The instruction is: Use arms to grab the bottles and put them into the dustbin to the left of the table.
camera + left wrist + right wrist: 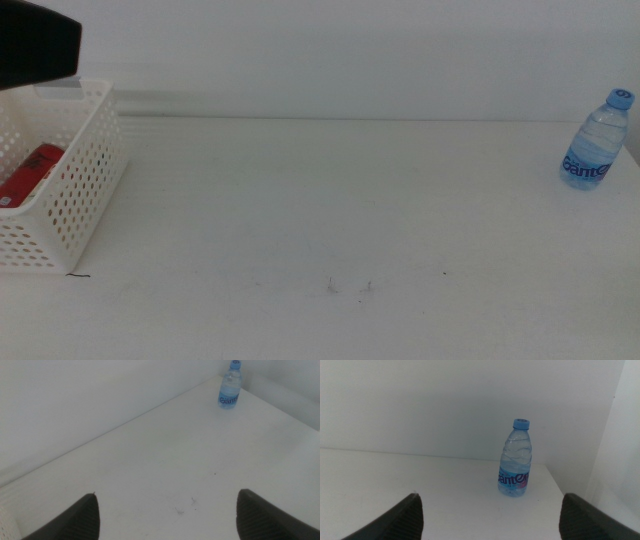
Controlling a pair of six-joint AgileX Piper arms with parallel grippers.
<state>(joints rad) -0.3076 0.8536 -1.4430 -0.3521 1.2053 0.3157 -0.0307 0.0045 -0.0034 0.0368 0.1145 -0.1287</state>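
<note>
A bare test room, probably a robotics lab: a plain white table (330, 220) runs up to blank white walls (445, 405), with no furniture or decoration. Ahead of the right pincer (490, 520), a lone water bottle (516, 457) stands near the table's corner. A perforated white basket (80, 190) holding a red can (30, 172) sits at the table's left end.

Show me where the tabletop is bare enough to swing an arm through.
The white tabletop is bare between the white perforated basket at the left edge, holding a red can, and the blue-capped water bottle standing far right. Only the basket corner is crowded.
</note>
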